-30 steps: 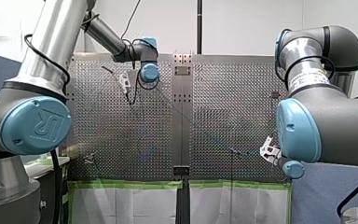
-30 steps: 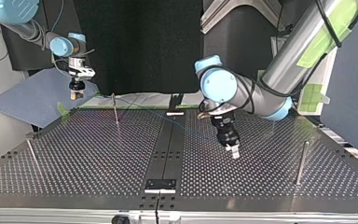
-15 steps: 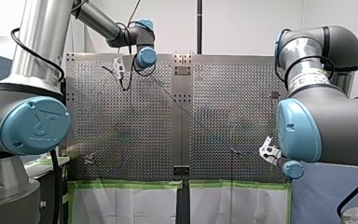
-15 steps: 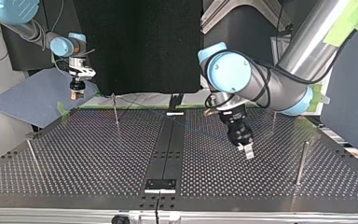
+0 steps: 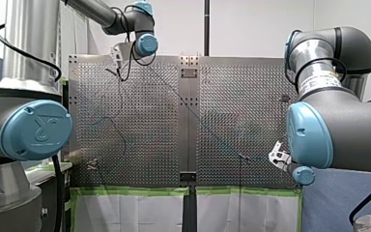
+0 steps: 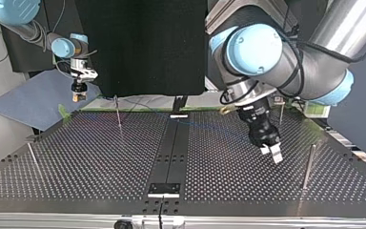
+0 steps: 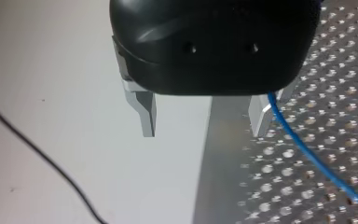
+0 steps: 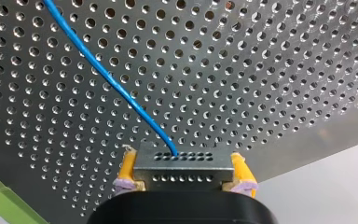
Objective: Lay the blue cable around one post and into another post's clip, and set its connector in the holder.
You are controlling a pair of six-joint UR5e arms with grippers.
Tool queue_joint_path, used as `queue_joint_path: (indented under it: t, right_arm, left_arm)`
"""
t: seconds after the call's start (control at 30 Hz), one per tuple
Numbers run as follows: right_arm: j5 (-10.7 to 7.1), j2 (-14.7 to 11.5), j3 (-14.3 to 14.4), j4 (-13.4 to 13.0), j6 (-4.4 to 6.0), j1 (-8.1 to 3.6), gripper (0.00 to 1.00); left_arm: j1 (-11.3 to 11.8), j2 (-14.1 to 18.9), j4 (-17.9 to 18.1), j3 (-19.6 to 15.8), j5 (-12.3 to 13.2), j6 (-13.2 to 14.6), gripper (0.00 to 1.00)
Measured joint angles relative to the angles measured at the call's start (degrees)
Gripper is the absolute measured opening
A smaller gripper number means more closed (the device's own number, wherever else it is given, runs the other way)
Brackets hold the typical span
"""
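**While my right gripper (image 8: pixel 182 173) clamps the connector (image 8: pixel 182 161), my left gripper (image 7: pixel 205 121) hangs open**

As far as the right wrist view goes, the yellow pads (image 8: pixel 127 169) are squeezed onto both ends of the grey connector block. The blue cable (image 8: pixel 107 74) comes out of its holed face and runs off ahead of the gripper over the perforated table (image 8: pixel 270 70). That gripper sits just past the table's edge. In the top view it's off the far left corner, apart from the nearest post (image 6: pixel 117 114).

Left side's different: metal fingers (image 7: pixel 147 114) spread apart, nothing between them. The cable passes right up against one finger (can't tell if it's touching), then slants away over the holes. The gripper straddles the table's edge there. In the top view it hovers near the right edge, close to a tall post (image 6: pixel 308 164). Across the table's middle the cable is only a faint blue line.
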Motion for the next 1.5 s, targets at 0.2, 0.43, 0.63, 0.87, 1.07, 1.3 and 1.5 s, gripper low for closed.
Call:
queue_joint_path:
  t: [0.2, 0.43, 0.63, 0.87, 1.07, 1.3, 1.5]
  right_arm:
    - [0.0, 0.01, -0.02, 0.0, 0.0, 0.0, 0.0]
    - [0.0, 0.01, 0.0, -0.02, 0.0, -0.02, 0.0]
    - [0.0, 0.01, 0.0, 0.0, 0.0, -0.01, 0.0]
    - [0.0, 0.01, -0.01, -0.09, 0.01, -0.01, 0.0]
    - [0.0, 0.03, -0.02, -0.09, -0.01, -0.01, 0.0]
    - [0.0, 0.04, -0.03, -0.08, -0.08, 0.0, 0.0]
    - [0.0, 0.06, -0.01, -0.09, -0.15, 0.0, 0.0]
  left_arm:
    - [0.38, 2.64, 0.59, -0.02, -0.27, 1.24, 1.0]
    - [0.62, 6.11, 0.15, -0.08, -2.95, 2.88, 1.0]
    - [1.09, 8.88, 0.06, -0.08, -3.68, 3.64, 1.0]
    - [2.25, 11.96, -0.34, -0.08, -2.92, 3.05, 1.0]
    - [4.24, 14.62, -0.94, -0.09, -0.05, 0.67, 1.0]
    - [7.35, 12.97, -0.49, -0.07, 3.2, -2.44, 1.0]
    - [9.66, 10.34, 0.25, -0.04, 6.18, -4.17, 1.0]
